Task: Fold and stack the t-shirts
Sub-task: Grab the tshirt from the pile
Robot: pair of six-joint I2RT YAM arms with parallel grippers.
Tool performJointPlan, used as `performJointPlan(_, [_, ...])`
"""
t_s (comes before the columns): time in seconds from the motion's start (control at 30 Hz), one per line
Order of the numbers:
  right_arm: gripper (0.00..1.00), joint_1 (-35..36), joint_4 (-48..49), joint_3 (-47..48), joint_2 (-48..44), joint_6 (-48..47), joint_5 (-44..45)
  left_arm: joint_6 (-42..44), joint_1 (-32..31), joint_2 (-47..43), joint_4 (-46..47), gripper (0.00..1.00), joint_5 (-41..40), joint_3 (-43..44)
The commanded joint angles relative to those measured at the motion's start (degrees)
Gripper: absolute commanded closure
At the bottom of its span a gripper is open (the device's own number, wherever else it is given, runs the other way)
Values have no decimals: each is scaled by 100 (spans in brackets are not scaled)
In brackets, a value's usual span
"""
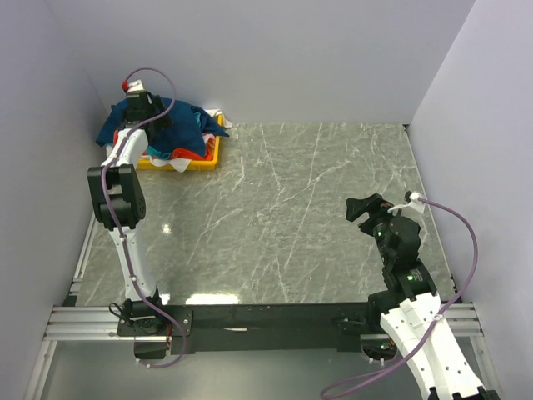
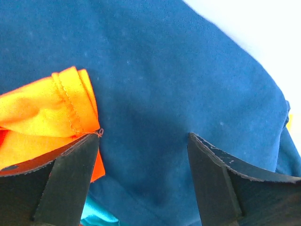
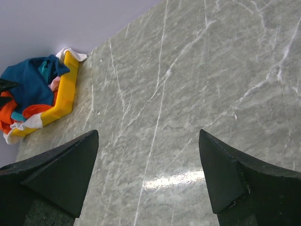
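Observation:
The t-shirts lie heaped in a yellow tray (image 1: 206,161) at the table's far left. The navy blue shirt (image 1: 185,118) covers the heap; orange (image 1: 185,153), teal (image 1: 202,122) and white (image 1: 218,114) cloth show at its edges. My left gripper (image 1: 154,112) hangs open right over the heap. In the left wrist view its fingers (image 2: 70,174) stand apart just above the navy shirt (image 2: 155,94), with an orange shirt (image 2: 42,117) at the left and a bit of teal (image 2: 96,214) below. My right gripper (image 1: 366,207) is open and empty above bare table at the right. The pink shirt barely shows (image 3: 55,83).
The marble table (image 1: 308,208) stretches between tray and right arm. Pale walls close the back and both sides. The right wrist view shows the tray (image 3: 66,94) with the heap (image 3: 28,84) at far left. A black rail (image 1: 266,317) runs along the near edge.

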Motion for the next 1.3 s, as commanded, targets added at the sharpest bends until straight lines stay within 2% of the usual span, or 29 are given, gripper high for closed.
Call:
performJointPlan(0.0, [7,-8,305,-10,65,57,-72,200,15,38,331,21,-83,281])
performJointPlan(0.13, [8,0,375,-36,101,101,-116,279,15,3,507,28,-31,176])
performJointPlan(0.27, [8,1,402,-36,153,119,-168,375,15,134,402,41,-22,333])
performJointPlan(0.3, [8,-8,402,-28,162,119,-168,402,15,169,393,48,-22,360])
performJointPlan(0.37, [8,0,376,-19,153,119,-160,402,15,196,393,53,-31,360])
performJointPlan(0.47, [8,1,358,-19,136,119,-133,393,15,222,402,68,31,334])
performJointPlan(0.5, [8,1,349,-19,127,110,-125,350,6,222,376,78,57,351])
performJointPlan(0.57, [8,1,358,-28,101,101,-107,306,15,179,410,87,241,308])
performJointPlan(0.6, [8,-8,341,-28,109,84,-98,297,15,144,489,96,277,281])
performJointPlan(0.63, [8,0,341,-28,101,92,-89,279,6,82,516,100,294,255])
performJointPlan(0.8, [8,1,305,-19,118,84,-98,200,15,-76,621,99,372,123])
performJointPlan(0.93, [8,-8,367,-45,109,101,-133,42,-38,-191,780,76,541,-140])
performJointPlan(1.0, [8,0,358,-63,127,110,-151,15,-116,-182,832,56,532,-290])
performJointPlan(1.2, [8,1,341,-71,109,92,-142,191,-363,-7,744,41,260,-360])
performJointPlan(1.27, [8,-8,323,-54,92,66,-125,121,-372,29,744,41,242,-343])
